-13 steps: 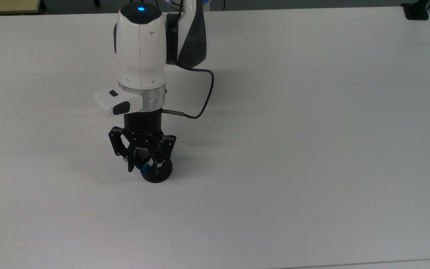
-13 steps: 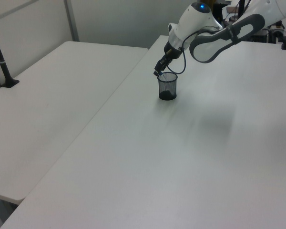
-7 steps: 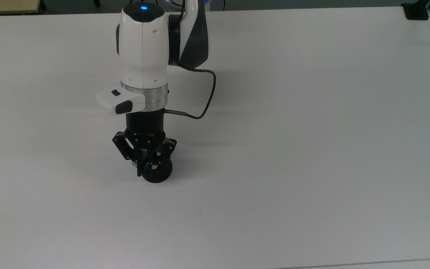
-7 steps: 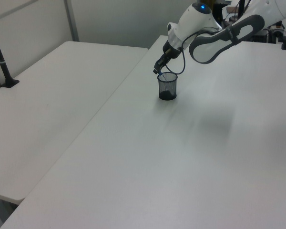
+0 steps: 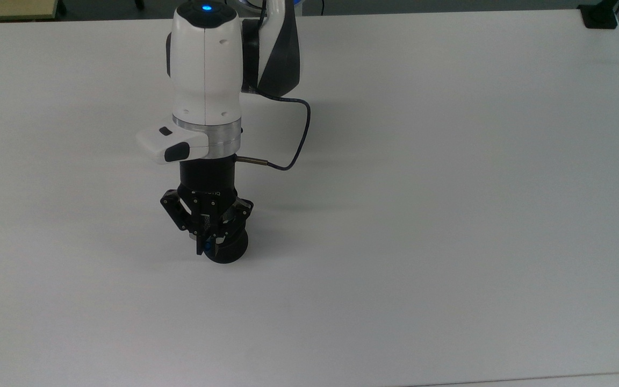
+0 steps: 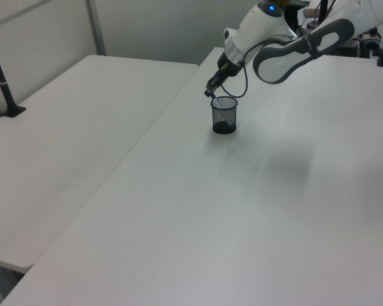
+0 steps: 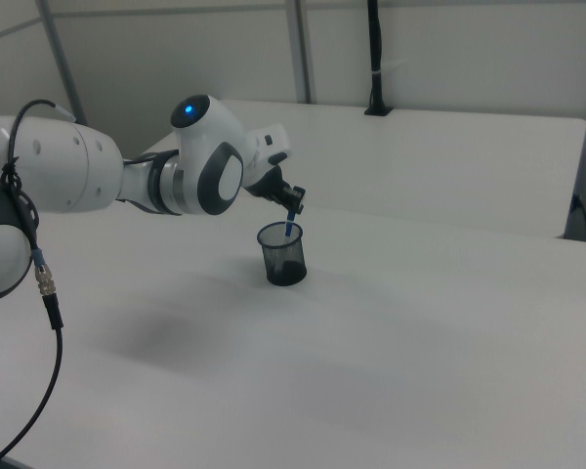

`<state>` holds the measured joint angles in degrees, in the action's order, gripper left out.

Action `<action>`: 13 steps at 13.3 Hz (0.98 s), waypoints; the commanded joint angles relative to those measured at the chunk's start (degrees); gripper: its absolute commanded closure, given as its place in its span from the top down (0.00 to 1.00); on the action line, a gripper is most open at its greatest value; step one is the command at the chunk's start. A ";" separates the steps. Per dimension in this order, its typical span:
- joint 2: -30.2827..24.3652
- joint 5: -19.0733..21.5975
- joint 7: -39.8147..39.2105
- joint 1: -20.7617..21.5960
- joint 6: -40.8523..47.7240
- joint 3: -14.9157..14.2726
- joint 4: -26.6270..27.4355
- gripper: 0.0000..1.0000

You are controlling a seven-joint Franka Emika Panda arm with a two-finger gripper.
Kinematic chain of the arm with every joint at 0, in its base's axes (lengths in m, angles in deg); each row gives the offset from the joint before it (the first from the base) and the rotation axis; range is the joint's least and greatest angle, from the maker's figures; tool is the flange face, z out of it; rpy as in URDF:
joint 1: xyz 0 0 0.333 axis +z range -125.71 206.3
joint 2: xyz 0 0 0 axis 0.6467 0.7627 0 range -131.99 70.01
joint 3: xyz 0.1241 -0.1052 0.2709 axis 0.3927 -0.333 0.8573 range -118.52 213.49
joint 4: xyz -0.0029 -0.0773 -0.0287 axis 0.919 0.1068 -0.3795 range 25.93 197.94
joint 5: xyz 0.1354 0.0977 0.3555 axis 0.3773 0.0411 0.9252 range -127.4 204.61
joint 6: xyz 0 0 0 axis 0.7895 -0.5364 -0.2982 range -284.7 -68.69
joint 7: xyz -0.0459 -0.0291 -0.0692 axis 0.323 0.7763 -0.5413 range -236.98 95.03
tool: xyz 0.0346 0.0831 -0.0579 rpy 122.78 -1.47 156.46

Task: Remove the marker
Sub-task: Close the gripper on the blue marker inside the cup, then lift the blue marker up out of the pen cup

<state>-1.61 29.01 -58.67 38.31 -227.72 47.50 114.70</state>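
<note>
My black mesh cup (image 7: 282,253) stands upright on the white surface (image 5: 449,215), and the marker (image 7: 290,224) leans inside it, its blue top poking above the rim. My hand (image 5: 206,244) is pinched shut on that blue top, with the lower part of the marker inside the cup.

In the top view, my hand covers most of the cup (image 5: 227,249); I see just a dark round edge below my fingers and a small spot of blue marker (image 5: 208,246) between them. The right view shows the cup's whole side, its open rim, and the blue part of the marker running down from my hand (image 7: 292,205) into it. In the left view the cup (image 6: 224,115) sits toward the far part of the surface (image 6: 242,210), with my hand (image 6: 210,93) over the rim on the left view's left and a hint of blue (image 6: 213,96) at the tips.

A second white surface (image 6: 64,127) lies on the left view's left, with a black post (image 6: 0,70) on it.
</note>
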 commanded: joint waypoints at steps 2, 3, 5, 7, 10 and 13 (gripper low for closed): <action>-4.67 -0.95 1.58 0.14 -0.36 -0.37 0.23 0.13; -5.46 -1.04 1.58 0.05 -0.27 -0.37 0.23 0.13; -7.31 -1.13 1.50 -0.04 1.04 -0.46 0.23 0.13; -8.54 -1.13 1.41 0.22 2.88 -0.37 0.23 0.13; -10.21 -1.31 1.15 1.01 8.76 0.42 0.14 0.13; -10.57 -0.96 1.41 4.00 12.64 0.60 0.14 0.13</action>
<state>-10.28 28.96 -58.66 39.57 -219.00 48.16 113.38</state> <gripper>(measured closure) 0.828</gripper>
